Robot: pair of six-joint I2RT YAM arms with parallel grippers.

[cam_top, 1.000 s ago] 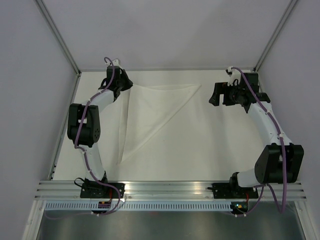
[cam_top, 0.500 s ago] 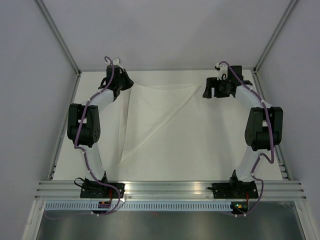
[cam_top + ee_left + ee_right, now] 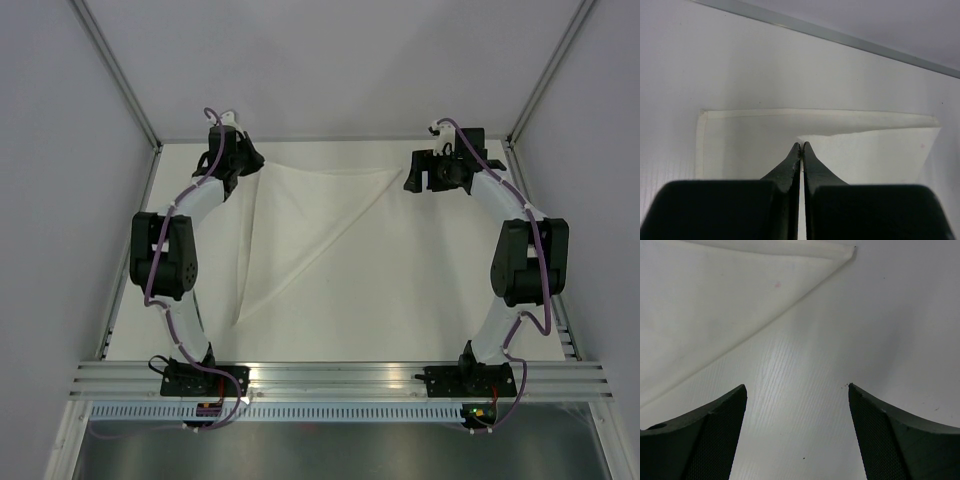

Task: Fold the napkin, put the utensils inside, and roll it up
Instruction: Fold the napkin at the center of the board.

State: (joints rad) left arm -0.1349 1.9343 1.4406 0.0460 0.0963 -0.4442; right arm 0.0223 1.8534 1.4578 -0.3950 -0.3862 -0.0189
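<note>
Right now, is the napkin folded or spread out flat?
Folded. From above, the napkin makes a triangle, and the left wrist view shows one layer lying on top of another.

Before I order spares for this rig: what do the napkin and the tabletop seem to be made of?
The napkin: soft matte white cloth, probably woven; a stitched hem edges it and it folds limply. The tabletop: smooth white sheet, possibly plastic; fine parallel ribbing shows.
</note>
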